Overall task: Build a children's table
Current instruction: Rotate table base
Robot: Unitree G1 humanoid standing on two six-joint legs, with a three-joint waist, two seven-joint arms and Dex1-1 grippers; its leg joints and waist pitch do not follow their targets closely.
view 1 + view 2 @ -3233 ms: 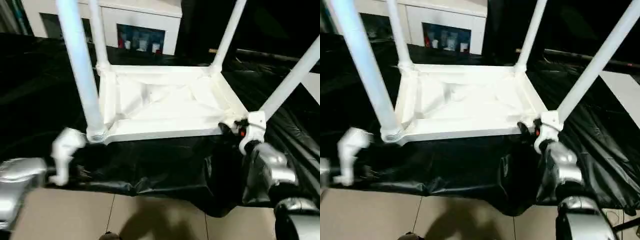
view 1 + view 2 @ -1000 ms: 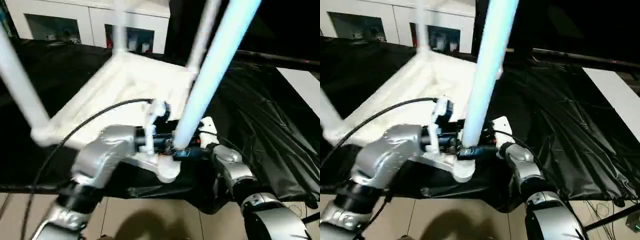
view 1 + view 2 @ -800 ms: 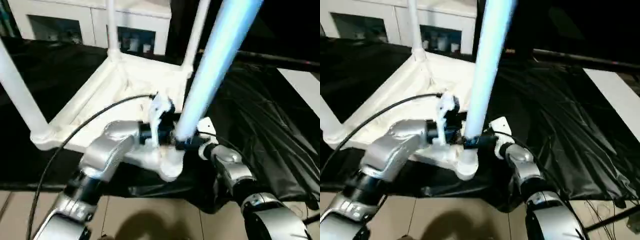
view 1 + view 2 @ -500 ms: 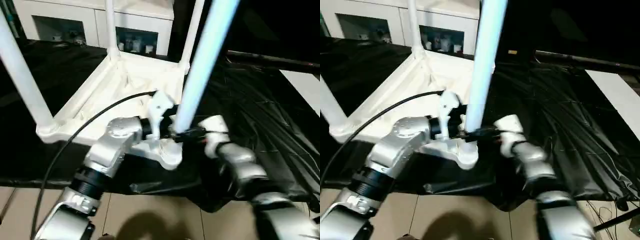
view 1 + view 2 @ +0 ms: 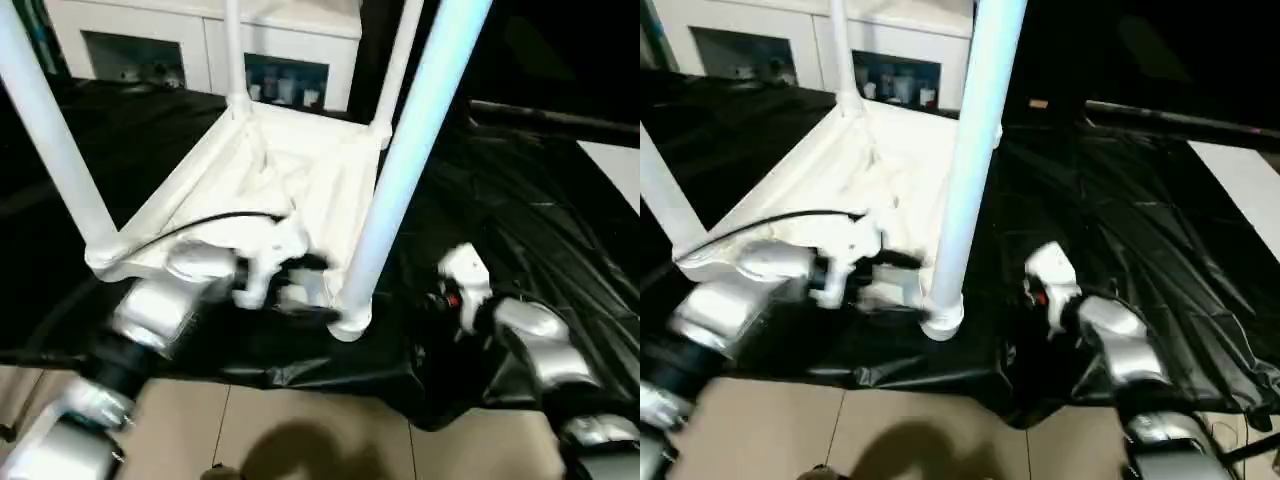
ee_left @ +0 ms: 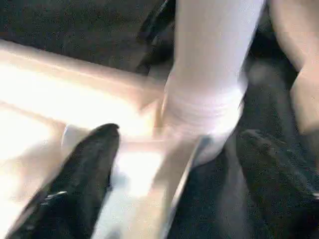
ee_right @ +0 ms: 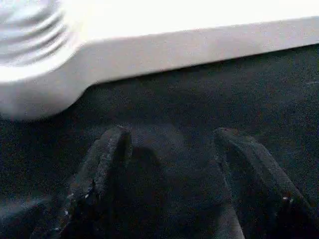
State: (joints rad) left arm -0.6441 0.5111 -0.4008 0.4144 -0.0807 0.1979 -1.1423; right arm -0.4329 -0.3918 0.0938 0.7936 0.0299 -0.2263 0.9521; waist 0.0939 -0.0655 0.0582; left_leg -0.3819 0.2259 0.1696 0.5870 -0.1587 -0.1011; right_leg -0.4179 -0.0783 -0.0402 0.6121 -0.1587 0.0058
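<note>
Both forearms are rounded silver shells with white wrist housings. A black cable (image 5: 190, 228) loops at the left wrist's ten o'clock. The gripper fingers (image 7: 99, 169) are matte black.

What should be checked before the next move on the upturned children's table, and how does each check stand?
1. All four legs stand in the corner sockets of the children's table: ok.
2. Near leg fully seated in its socket: cannot tell.
3. Right pincer open and apart from the table, over the black cloth: ok.
4. Left pincer open, fingers either side of the near socket: ok.
5. Near corner sits close to the cloth-covered edge: not ok.
</note>
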